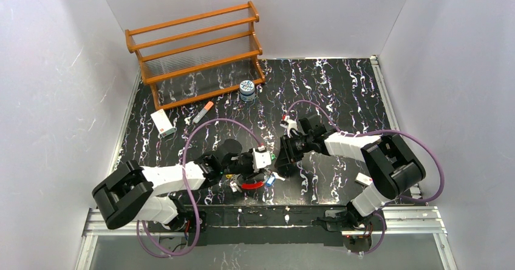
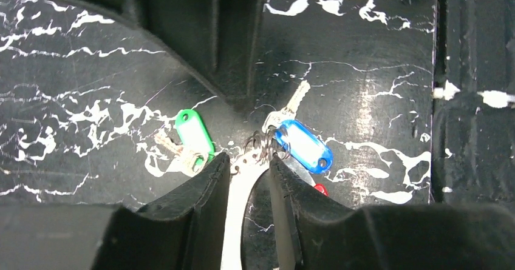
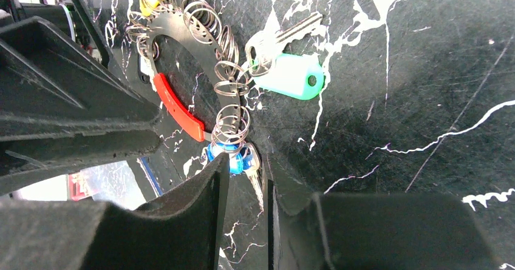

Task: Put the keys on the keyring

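Observation:
The keyring (image 3: 182,24) is a flat silver band hung with wire rings, with a red section (image 3: 177,107); from above its red arc (image 1: 252,185) shows near the front edge. My left gripper (image 2: 250,159) (image 1: 258,176) is part open above the silver band (image 2: 234,221), which shows through the gap at its tips. The blue key (image 2: 302,144) (image 3: 229,158) hangs off the band's rings. My right gripper (image 3: 246,161) (image 1: 284,159) stands open, the blue key's blade on the table clear of its fingers. The green key (image 3: 291,76) (image 2: 194,135) lies beside the band. A yellow head (image 3: 147,3) shows on the ring's far side.
At the back left stands a wooden rack (image 1: 197,51), with a blue-white jar (image 1: 247,90) at its foot. An orange-tipped marker (image 1: 203,111) and a white box (image 1: 163,124) lie to the left. A small white item (image 1: 364,179) sits by the right arm.

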Available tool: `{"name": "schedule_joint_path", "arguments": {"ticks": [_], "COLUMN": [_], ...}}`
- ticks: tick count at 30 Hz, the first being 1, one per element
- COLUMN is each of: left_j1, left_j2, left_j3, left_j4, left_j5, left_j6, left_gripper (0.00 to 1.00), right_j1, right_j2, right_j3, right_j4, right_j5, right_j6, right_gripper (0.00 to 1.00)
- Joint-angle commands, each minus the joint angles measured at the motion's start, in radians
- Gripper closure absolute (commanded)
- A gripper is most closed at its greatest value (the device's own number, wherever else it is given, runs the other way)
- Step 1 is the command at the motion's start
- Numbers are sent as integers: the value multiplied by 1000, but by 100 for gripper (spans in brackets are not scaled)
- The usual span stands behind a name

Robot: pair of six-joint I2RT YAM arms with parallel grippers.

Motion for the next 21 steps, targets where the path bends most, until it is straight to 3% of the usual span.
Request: {"name": "schedule_joint_path", "arguments": {"ticks": [1, 21], "left_j1": [-25, -74], "left_j2": [21, 154], "left_j3": [-21, -7], "left_j4": [52, 65], "left_j5": [46, -129], "left_j6": [133, 238], "left_gripper": [72, 74], "right_j1": [-2, -3], "right_j2": [-28, -27], "right_j3": [19, 21], "right_j4": [-5, -5], "right_j5": [-5, -18], "right_j6": [-7, -6], "right_gripper": [65, 65]}}
